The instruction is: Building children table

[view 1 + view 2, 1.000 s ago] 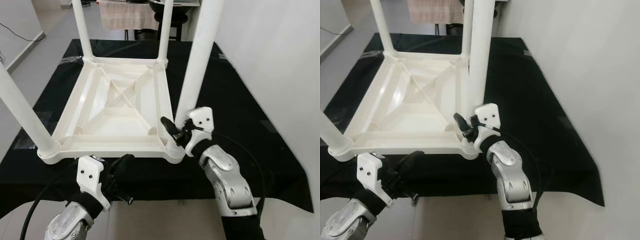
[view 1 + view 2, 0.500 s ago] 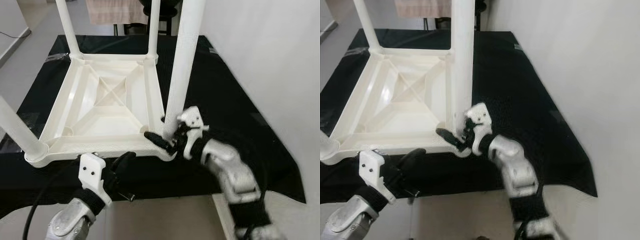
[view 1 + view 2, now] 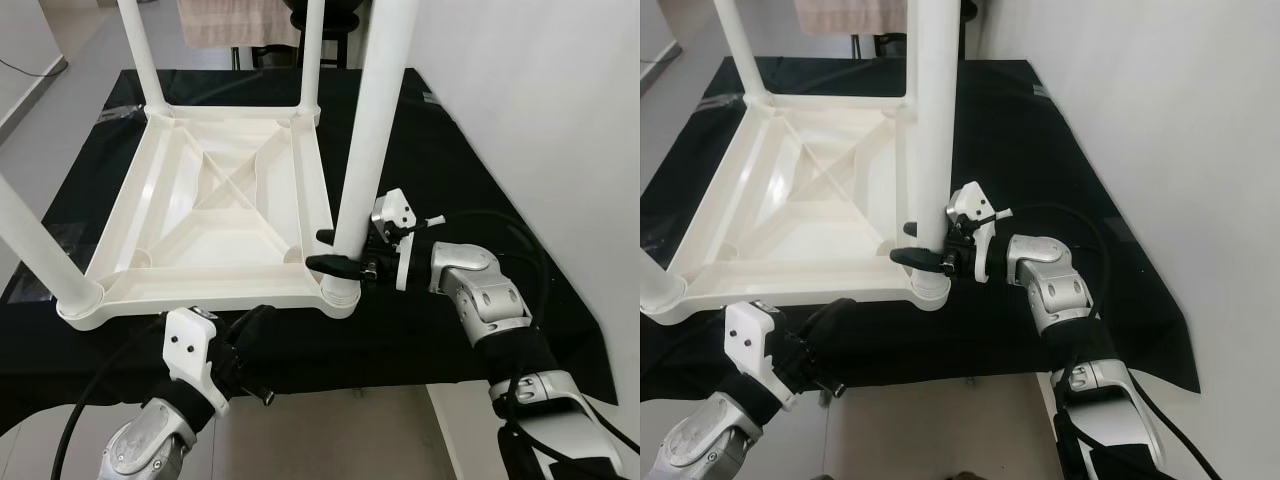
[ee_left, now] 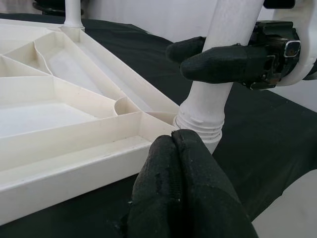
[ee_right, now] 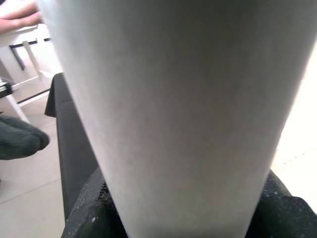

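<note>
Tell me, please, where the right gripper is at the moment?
The right gripper clasps the near-right leg just above its corner socket on the upturned tabletop.

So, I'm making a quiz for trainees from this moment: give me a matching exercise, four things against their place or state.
Things:
1. right gripper
2. left gripper
3. black cloth
4. towel

States:
A. covers the worktop under the white table
B. fingers clasp the near-right leg low down
C. hangs beyond the far edge
D. fingers shut, below the table's near edge

Pairs: 1-B, 2-D, 3-A, 4-C
</note>
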`<state>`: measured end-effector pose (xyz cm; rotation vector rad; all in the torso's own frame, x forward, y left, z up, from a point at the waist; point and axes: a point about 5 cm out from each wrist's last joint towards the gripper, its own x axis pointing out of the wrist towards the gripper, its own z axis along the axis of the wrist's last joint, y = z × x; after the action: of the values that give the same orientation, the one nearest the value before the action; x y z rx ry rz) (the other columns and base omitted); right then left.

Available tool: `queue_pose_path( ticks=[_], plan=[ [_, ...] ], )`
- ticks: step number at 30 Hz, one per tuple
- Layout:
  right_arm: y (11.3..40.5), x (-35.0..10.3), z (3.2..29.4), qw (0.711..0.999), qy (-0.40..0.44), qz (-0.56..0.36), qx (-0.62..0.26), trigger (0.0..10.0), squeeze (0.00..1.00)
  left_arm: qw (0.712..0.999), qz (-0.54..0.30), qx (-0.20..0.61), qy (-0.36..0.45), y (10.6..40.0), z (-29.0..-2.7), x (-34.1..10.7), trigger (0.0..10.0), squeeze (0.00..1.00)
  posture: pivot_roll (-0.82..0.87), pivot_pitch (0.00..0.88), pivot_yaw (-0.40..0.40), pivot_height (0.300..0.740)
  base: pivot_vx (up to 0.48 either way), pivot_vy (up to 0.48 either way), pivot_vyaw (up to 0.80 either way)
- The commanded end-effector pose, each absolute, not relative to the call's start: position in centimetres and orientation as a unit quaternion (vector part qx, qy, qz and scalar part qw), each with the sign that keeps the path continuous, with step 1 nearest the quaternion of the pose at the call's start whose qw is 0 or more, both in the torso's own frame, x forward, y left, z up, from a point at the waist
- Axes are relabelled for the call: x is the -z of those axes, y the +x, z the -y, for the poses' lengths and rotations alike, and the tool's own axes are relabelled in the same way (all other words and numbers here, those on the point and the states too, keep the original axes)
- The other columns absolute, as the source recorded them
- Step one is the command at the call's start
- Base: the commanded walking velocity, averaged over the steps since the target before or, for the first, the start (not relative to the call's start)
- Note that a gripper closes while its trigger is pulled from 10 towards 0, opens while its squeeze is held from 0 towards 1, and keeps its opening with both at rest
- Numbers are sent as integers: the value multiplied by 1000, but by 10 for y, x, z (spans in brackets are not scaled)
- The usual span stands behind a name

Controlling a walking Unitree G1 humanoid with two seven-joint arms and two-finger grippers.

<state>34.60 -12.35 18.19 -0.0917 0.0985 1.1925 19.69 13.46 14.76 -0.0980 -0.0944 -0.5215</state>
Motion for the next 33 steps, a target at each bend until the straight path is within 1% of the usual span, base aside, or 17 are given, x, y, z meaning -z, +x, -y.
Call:
queue_pose_path(
  ticks=[1, 6, 8, 10, 12, 13, 14, 15, 16, 17, 19, 25, 26, 27, 28, 32, 33],
  plan=[
    [348, -183, 131, 833, -21, -49, -550, 0, 0, 964, 37, 258, -53, 195, -134, -143, 10000, 0, 89, 91, -85, 740, 0, 0, 0],
    [348, -182, 138, 847, -31, -44, -528, 0, 0, 964, 37, 258, -54, 193, -135, -143, 10000, 0, 86, 98, -84, 740, 0, 0, 0],
    [339, -175, 145, 867, -37, -49, -494, 0, 0, 964, 38, 257, -54, 192, -135, -145, 10000, 0, 74, 121, -85, 740, 0, 0, 0],
    [339, -175, 145, 867, -37, -49, -494, 0, 0, 964, 38, 257, -54, 192, -135, -145, 10000, 0, 74, 121, -85, 740, 0, 0, 0],
    [328, -158, 144, 913, -45, -68, -400, 0, 0, 964, 40, 257, -54, 191, -137, -147, 10000, 0, 63, 135, -84, 740, 0, 0, 0],
    [328, -157, 143, 965, -22, -46, -257, 0, 0, 964, 40, 257, -54, 191, -137, -148, 10000, 0, 54, 148, -84, 740, 0, 0, 0],
    [326, -156, 147, 988, 1, -36, -147, 0, 0, 964, 40, 257, -54, 190, -138, -148, 10000, 0, 54, 148, -84, 740, 0, 0, 0],
    [326, -156, 147, 988, 1, -36, -147, 0, 0, 964, 40, 257, -54, 190, -138, -148, 10000, 0, 54, 148, -84, 740, 0, 0, 0],
    [313, -149, 137, 990, 48, -50, -123, 0, 0, 964, 41, 257, -54, 190, -138, -149, 10000, 0, 50, 159, -86, 740, 0, 0, 0],
    [313, -149, 137, 990, 48, -50, -123, 0, 0, 964, 41, 257, -54, 190, -138, -149, 10000, 0, 50, 159, -86, 740, 0, 0, 0],
    [294, -142, 114, 985, 30, -50, -162, 0, 0, 964, 42, 257, -54, 190, -139, -150, 10000, 0, 52, 162, -82, 740, 0, 0, 0],
    [300, -143, 108, 980, 10, -49, -195, 0, 0, 964, 41, 257, -53, 191, -137, -149, 10000, 0, 66, 148, -96, 740, 0, 0, 0],
    [298, -145, 101, 976, -6, -53, -210, 863, 0, 964, 41, 256, -53, 191, -138, -149, 10000, 0, 66, 149, -97, 740, 0, 0, 0],
    [297, -146, 98, 975, -14, -52, -214, 863, 0, 964, 41, 256, -53, 191, -138, -149, 10000, 0, 66, 149, -97, 740, 0, 0, 0],
    [296, -148, 94, 975, -13, -51, -217, 10000, 157, 964, 41, 256, -53, 191, -138, -149, 10000, 0, 66, 149, -97, 740, 0, 0, 0],
    [295, -149, 92, 975, -10, -51, -218, 10000, 157, 964, 41, 256, -53, 191, -138, -149, 10000, 0, 66, 149, -97, 740, 0, 0, 0],
    [295, -152, 88, 969, 12, -48, -240, 10000, 1000, 964, 41, 257, -53, 191, -138, -149, 10000, 0, 63, 141, -87, 740, 0, 0, 0]
  ],
)
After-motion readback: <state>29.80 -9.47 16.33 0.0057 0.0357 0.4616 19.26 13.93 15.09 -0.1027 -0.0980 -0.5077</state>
